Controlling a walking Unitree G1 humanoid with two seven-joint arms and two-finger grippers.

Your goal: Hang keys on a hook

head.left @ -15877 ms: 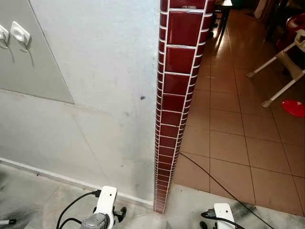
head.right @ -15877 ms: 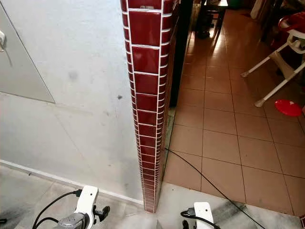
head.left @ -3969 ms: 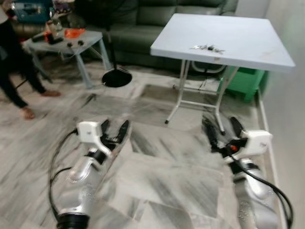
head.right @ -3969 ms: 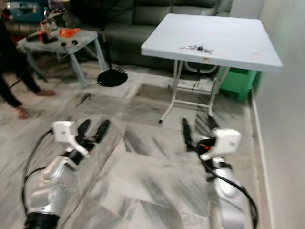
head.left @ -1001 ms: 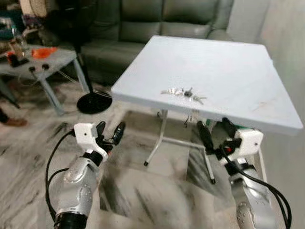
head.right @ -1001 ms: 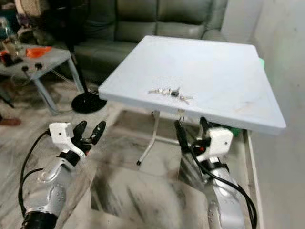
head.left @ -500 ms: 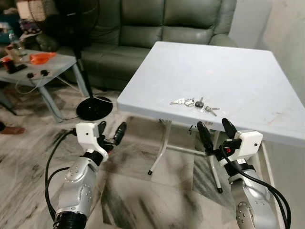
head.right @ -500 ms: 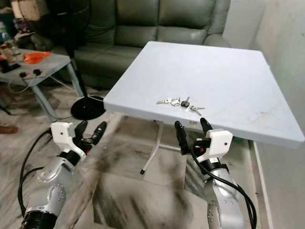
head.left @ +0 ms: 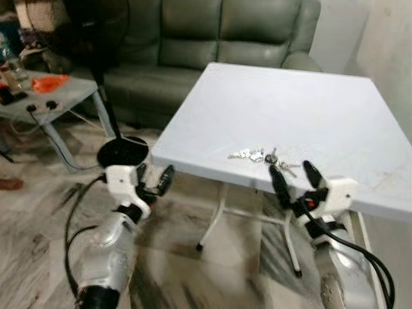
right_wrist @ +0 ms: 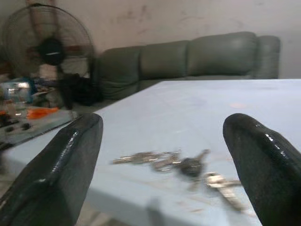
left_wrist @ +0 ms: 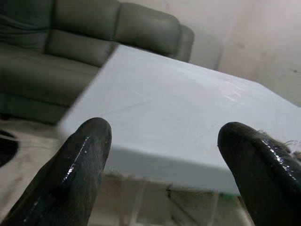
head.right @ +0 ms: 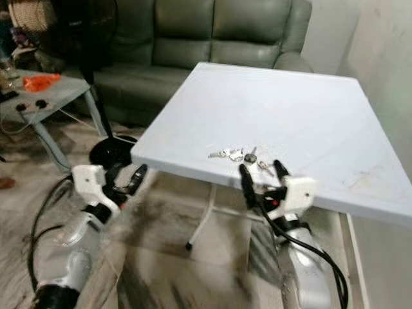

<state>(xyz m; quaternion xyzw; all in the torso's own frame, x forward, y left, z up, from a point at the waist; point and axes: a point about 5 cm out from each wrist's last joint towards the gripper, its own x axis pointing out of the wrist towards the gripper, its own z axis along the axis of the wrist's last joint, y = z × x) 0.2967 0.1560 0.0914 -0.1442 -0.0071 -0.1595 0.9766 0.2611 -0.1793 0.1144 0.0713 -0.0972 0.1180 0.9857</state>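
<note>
Head camera: a bunch of keys (head.left: 262, 156) lies near the front edge of a white folding table (head.left: 309, 109), strung out along that edge, left to right. The right gripper (head.left: 293, 175), fingers spread, hovers just before the keys; the left gripper (head.left: 153, 179), also spread, sits lower, off the table's left corner.

Left wrist: two parted fingers (left_wrist: 70, 165) frame the tabletop and a green sofa (left_wrist: 94, 33).

Right wrist: the keys lie crosswise between parted fingers (right_wrist: 263, 160).

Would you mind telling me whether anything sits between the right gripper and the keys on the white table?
Nothing visible does. The keys lie near the front edge of the white table, and the right gripper, fingers open, is just short of them at the table edge, with bare tabletop between.
</note>
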